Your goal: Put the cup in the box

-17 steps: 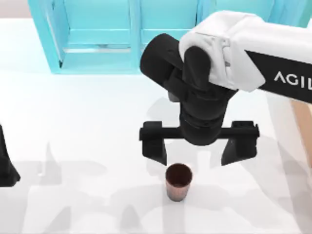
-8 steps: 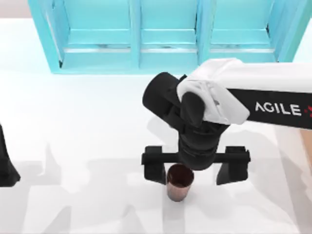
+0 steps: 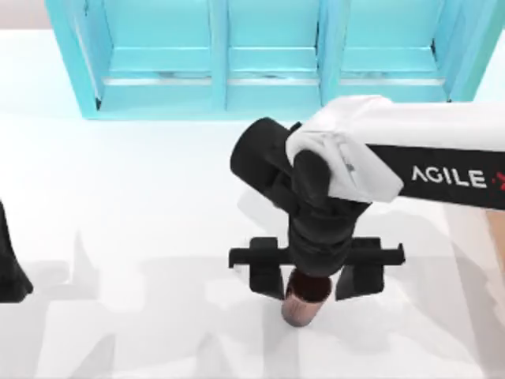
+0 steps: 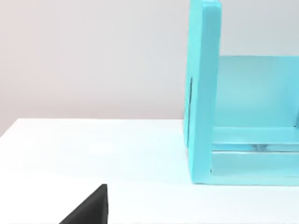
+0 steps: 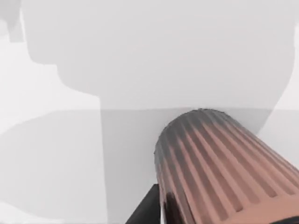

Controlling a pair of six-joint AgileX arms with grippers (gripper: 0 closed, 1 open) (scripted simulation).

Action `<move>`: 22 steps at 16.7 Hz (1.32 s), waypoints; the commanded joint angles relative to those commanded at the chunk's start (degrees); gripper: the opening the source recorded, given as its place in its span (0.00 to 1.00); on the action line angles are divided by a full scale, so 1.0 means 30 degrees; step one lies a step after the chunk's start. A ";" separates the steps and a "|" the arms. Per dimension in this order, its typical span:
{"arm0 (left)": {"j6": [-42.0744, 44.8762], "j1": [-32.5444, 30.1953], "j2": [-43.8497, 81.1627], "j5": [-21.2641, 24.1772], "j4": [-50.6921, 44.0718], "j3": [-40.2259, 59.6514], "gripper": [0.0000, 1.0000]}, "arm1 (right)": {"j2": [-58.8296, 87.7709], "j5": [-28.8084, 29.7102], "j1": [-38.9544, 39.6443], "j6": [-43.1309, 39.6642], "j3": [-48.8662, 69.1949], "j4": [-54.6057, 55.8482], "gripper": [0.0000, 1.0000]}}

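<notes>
The copper-brown ribbed cup (image 3: 304,306) stands upright on the white table near the front edge; its rim is hidden under my right gripper (image 3: 310,283). That gripper points down over the cup with one black finger on each side, close to its wall. A narrow gap still shows on the right side, so it is open. In the right wrist view the cup (image 5: 219,163) looms large with a dark finger (image 5: 145,210) against it. My left arm (image 3: 8,268) stays parked at the table's left edge. The box is just in view at the right edge of the top view.
A large turquoise three-bay shelf unit (image 3: 268,71) runs along the back of the table, and one end of the shelf unit (image 4: 205,93) faces the left wrist camera. White tabletop lies open to the left of the cup.
My right gripper came down and forward over the cup, and its fingers drew in from wide apart to close around it. The cup shifted slightly to the right.
</notes>
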 joint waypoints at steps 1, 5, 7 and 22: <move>0.0000 0.0000 0.0000 0.0000 0.0000 0.0000 1.00 | 0.0000 0.0000 0.0000 0.0000 0.0000 0.0000 0.40; 0.0000 0.0000 0.0000 0.0000 0.0000 0.0000 1.00 | 0.0000 0.0000 0.0000 0.0000 0.0000 0.0000 0.10; 0.0000 0.0000 0.0000 0.0000 0.0000 0.0000 1.00 | 0.0000 0.0000 0.0000 0.0000 0.0000 0.0000 0.00; 0.0000 0.0000 0.0000 0.0000 0.0000 0.0000 1.00 | -0.0581 0.0132 -0.4155 -0.4152 0.1540 -0.2045 0.00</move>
